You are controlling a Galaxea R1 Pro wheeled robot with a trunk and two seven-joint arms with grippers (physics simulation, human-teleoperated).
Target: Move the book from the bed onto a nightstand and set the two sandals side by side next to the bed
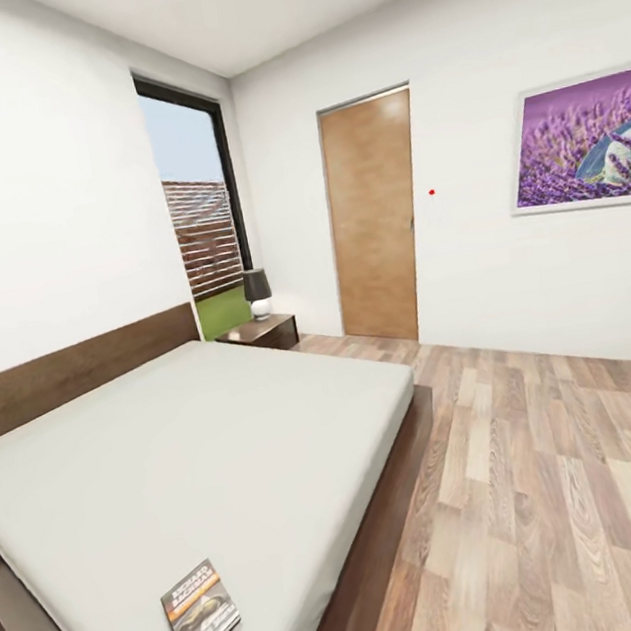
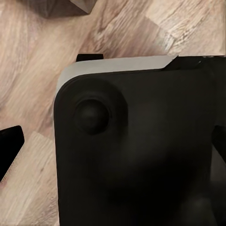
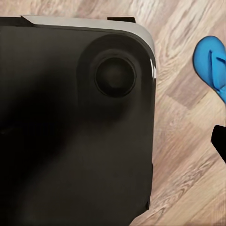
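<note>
The book (image 1: pixel 201 613), dark grey with an orange band, lies flat on the light grey mattress of the bed (image 1: pixel 205 453) near its near corner. A dark-brown nightstand (image 1: pixel 263 333) stands past the bed's far side, under the window. One blue sandal (image 3: pixel 214 63) lies on the plank floor in the right wrist view, beside my black base (image 3: pixel 70 122). My left gripper (image 2: pixel 113 150) and right gripper (image 3: pixel 113 146) hang over the base and floor. A black fingertip (image 2: pixel 9 148) sits at one picture edge and another fingertip (image 3: pixel 220 141) at the other's, wide apart, with nothing between them.
A small lamp (image 1: pixel 257 292) stands on the nightstand. A wooden door (image 1: pixel 374 216) is shut in the far wall, with a purple picture (image 1: pixel 582 139) to its right. Wood-plank floor (image 1: pixel 553 482) stretches to the right of the bed. A tall window (image 1: pixel 199 212) is to the right of the headboard.
</note>
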